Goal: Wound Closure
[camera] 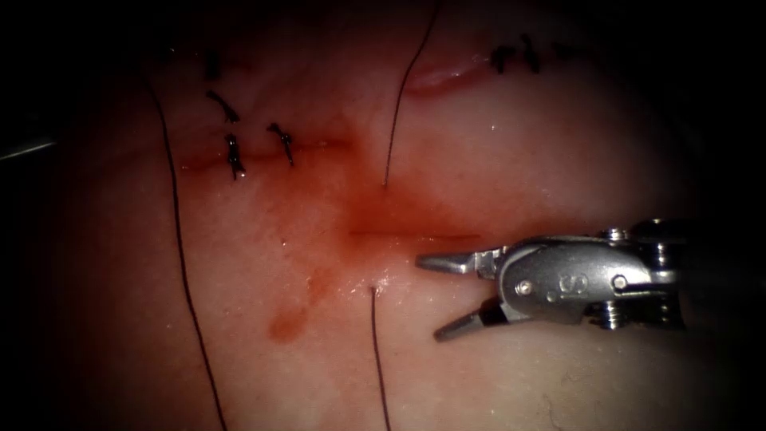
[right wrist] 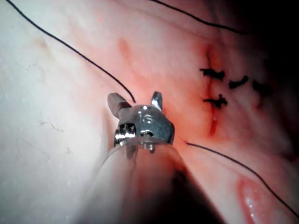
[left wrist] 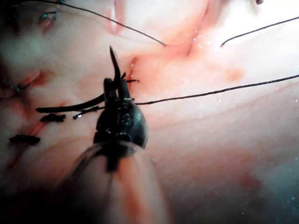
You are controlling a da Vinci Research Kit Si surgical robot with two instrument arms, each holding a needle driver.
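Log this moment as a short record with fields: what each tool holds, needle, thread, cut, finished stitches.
right tool: jaws open, holding nothing, right of the cut
left tool: seen in its wrist view; holds the curved needle, jaws shut on it
needle: held across the jaws above the tissue; grip point along the curve unclear
thread: enters tissue above the cut, emerges below it; another length runs at far left
cut: still unclosed here, red fluid around it
stitches: dark knots upper left of the cut
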